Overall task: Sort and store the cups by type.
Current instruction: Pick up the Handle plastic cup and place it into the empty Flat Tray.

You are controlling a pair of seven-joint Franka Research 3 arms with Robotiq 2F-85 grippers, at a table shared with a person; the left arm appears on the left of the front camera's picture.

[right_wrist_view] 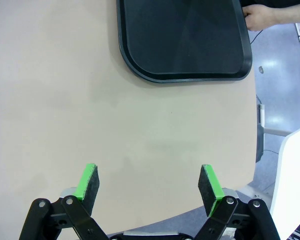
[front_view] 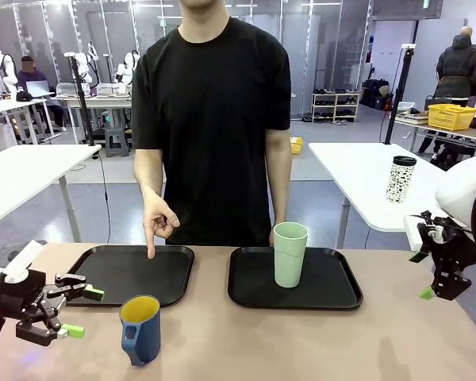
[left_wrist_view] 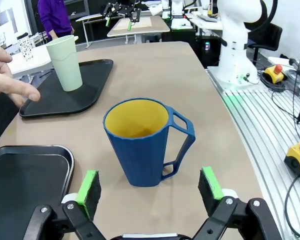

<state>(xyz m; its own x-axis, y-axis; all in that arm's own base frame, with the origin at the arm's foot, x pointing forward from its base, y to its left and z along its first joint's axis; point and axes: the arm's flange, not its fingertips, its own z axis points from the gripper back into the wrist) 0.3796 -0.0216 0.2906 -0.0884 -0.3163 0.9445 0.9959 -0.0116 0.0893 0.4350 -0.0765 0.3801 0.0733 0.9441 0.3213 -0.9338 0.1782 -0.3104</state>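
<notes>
A dark-blue mug (front_view: pixel 140 329) with a yellow inside stands on the tan table near the front left; in the left wrist view the mug (left_wrist_view: pixel 147 141) is upright just ahead of the fingers, handle to the picture's right. My left gripper (front_view: pixel 79 311) is open beside it, to its left, nothing between the pads (left_wrist_view: pixel 89 185). A tall pale-green tumbler (front_view: pixel 289 254) stands upright on the right black tray (front_view: pixel 337 294); the same tumbler (left_wrist_view: pixel 65 63) shows farther off. My right gripper (front_view: pixel 422 274) hangs open at the table's right edge, over bare tabletop (right_wrist_view: pixel 150 182).
An empty black tray (front_view: pixel 131 274) lies at the left; a person's hand (front_view: pixel 159 222) points a finger down onto it. The person stands at the far side. A speckled tumbler with a black lid (front_view: pixel 401 178) stands on another table behind.
</notes>
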